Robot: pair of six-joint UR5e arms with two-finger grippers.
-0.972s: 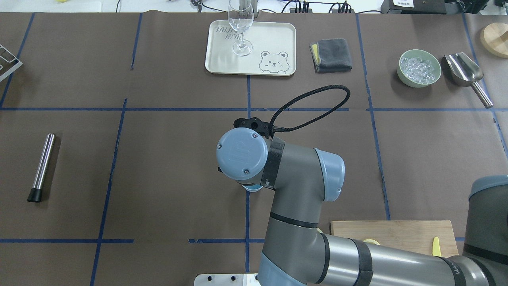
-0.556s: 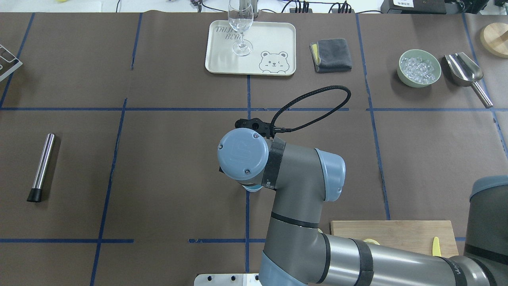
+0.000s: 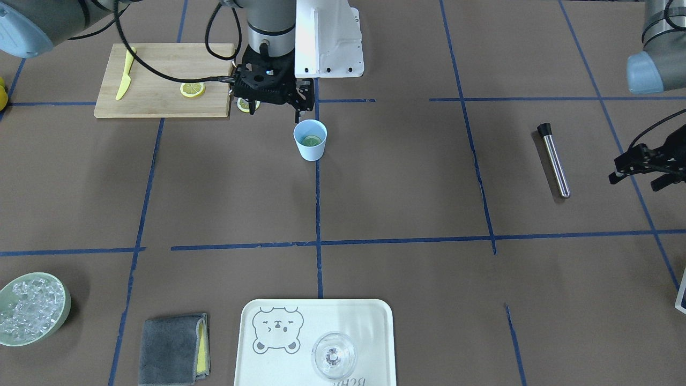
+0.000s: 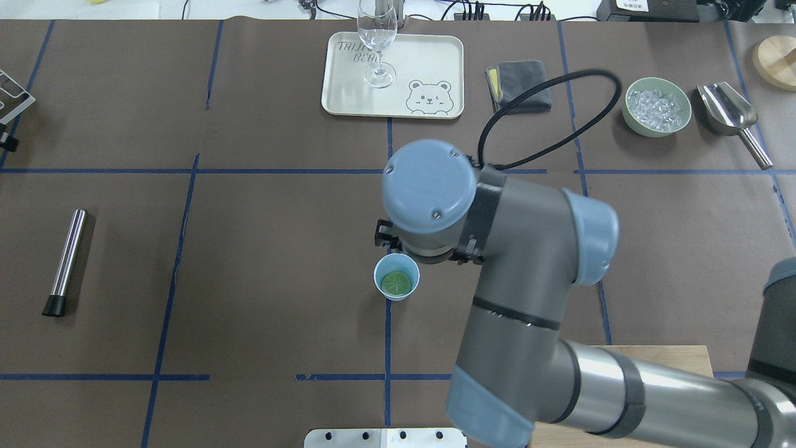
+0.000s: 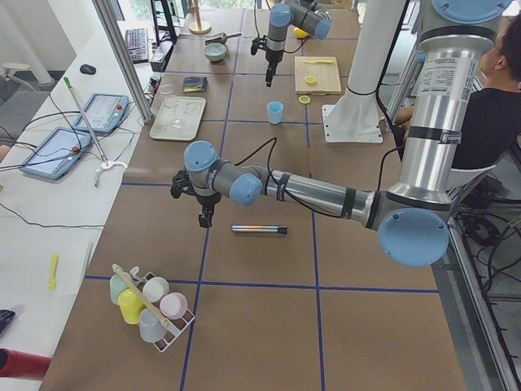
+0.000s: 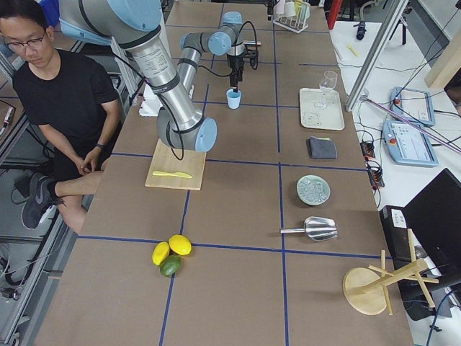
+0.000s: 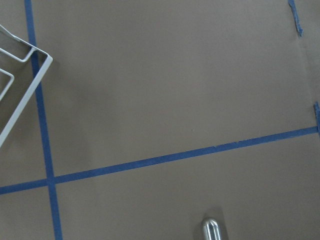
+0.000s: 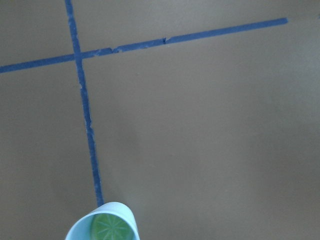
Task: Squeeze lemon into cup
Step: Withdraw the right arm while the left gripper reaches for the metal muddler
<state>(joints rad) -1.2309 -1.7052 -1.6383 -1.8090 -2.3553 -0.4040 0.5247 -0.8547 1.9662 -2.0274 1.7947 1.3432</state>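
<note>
The light-blue cup [image 3: 310, 145] stands upright at the table's middle, and it also shows in the overhead view [image 4: 397, 296] and in the right wrist view [image 8: 80, 231]. A lemon slice [image 3: 311, 141] lies flat inside it [image 4: 397, 284], looking greenish. My right gripper [image 3: 278, 107] hangs raised above the table just beside the cup, toward the robot's side. It looks open and holds nothing. My left gripper [image 3: 636, 181] hovers far off near the steel rod [image 3: 553, 161]. It looks open and empty.
A cutting board [image 3: 161, 102] holds a yellow knife [image 3: 124, 75] and another slice [image 3: 192, 89]. A third slice [image 3: 245, 105] lies beside it. A tray [image 3: 370, 321] with a glass [image 3: 333, 355], a grey cloth [image 3: 171, 348] and a bowl of ice [image 3: 63, 316] stand far across.
My right arm has risen and moved away from over the cup. The cup, mostly hidden under the wrist before, now shows with the slice lying in it.
</note>
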